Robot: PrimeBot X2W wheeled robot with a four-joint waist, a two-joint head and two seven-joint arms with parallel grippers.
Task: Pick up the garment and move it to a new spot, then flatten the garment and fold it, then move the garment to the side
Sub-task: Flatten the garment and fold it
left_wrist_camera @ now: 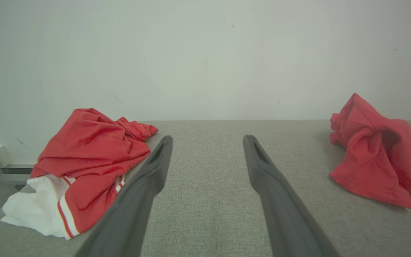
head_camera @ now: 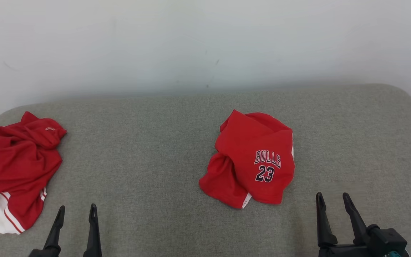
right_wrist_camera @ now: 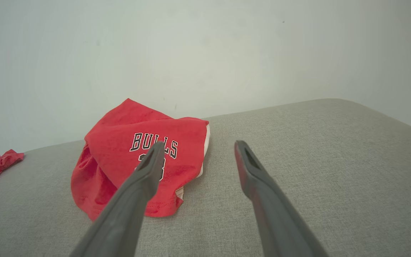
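Head view: red BULLS 23 garment [head_camera: 253, 160] lies crumpled in a heap right of centre on the grey padded surface [head_camera: 148, 142]. It sits ahead of the right pincer [head_camera: 333, 195] and a bit to its left, with a clear gap between them.
Second garment: red-and-white pile [head_camera: 13, 171] at the surface's left edge, ahead-left of the left pincer [head_camera: 77, 207], well apart from the Bulls heap.
Left pincer: jaws spread wide, nothing held, over bare upholstery.
Right pincer: jaws spread wide, nothing held. In the right wrist view one finger lines up over the print, but that is only overlap, not contact.
Stage: looks like the pick has not begun.
Risk, wrong target: two similar red garments. The Bulls heap is probably the task's thing, but a left-arm reach could take the other pile.
Risk, bad pinch: the heap is folded over itself, so closing on a thick bunch would likely lift it balled up and hard to flatten. A top-layer nip may slip out.
Risk, snag: a steep descent could dig the long fingers into the soft cover and drag it.
Risk, edge pile: a brush from the left arm may push it off the edge.
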